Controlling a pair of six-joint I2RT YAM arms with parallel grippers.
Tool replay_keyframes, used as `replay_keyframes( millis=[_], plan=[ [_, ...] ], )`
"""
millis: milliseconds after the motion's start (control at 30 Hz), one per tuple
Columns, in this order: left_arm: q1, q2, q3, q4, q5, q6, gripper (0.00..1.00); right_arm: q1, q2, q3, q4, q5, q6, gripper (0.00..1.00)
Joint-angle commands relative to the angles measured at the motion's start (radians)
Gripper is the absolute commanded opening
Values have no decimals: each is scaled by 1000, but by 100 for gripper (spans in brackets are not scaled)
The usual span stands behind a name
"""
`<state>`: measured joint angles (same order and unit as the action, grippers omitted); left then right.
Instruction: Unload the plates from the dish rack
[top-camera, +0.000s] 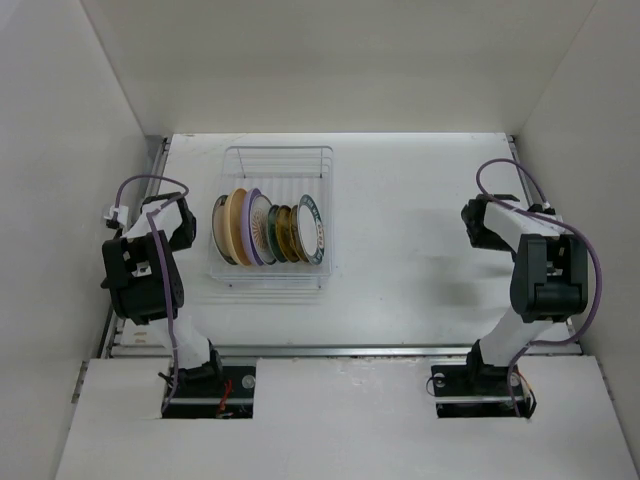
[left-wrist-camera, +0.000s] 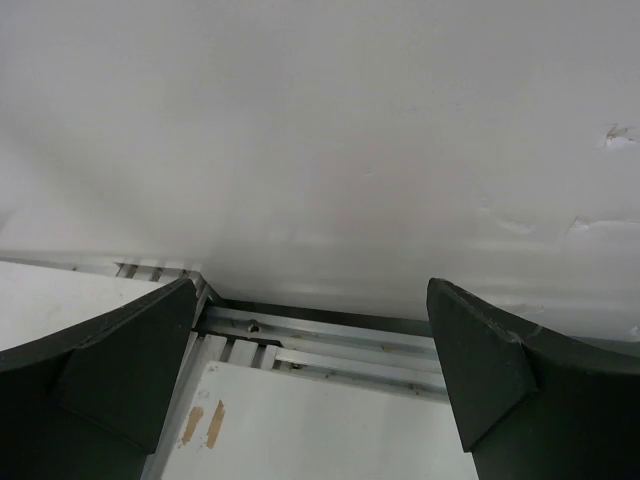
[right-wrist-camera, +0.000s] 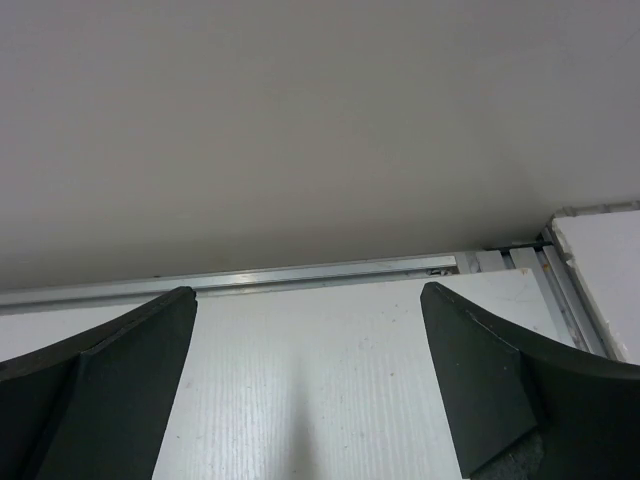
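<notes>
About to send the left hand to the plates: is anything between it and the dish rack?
Nothing visible does. The left hand, open, sits just left of the dish rack, with only bare table in the gap. The rack's own raised side is all that stands before the plates, which stand on edge inside.

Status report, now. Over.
Left tool open, empty. Right tool open, empty. Plates standing in rack, none out. Nothing blocking.
</notes>
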<state>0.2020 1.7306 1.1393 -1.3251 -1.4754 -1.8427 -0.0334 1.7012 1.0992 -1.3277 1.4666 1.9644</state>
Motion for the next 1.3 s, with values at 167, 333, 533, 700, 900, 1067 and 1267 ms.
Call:
replay_keyframes(
  millis=[167, 333, 533, 700, 900, 1067, 1267],
  plan=[
    [-3, -28, 25, -258, -49, -10, 100, -5, -60, 86, -56, 92, -126, 100],
    [-67, -81, 249, -258, -112, 396, 100, 41, -167, 191, -56, 115, -243, 100],
    [-245, -144, 584, -258, -177, 814, 100, 148, -230, 385, -56, 86, -471, 100],
    [-546, -171, 821, -258, -240, 1072, 100, 257, -261, 496, -4, 12, -734, 100],
    [-711, -277, 996, 166, 445, 1908, 100, 302, -531, 278, 906, -694, -1648, 100],
    [-771, -505, 777, 366, 989, 2322, 100, 302, -658, 156, 1085, -1143, -1745, 100],
    [-851, -478, 623, 447, 703, 2638, 100, 302, -601, 183, 1001, -1307, -1763, 100]
  ],
)
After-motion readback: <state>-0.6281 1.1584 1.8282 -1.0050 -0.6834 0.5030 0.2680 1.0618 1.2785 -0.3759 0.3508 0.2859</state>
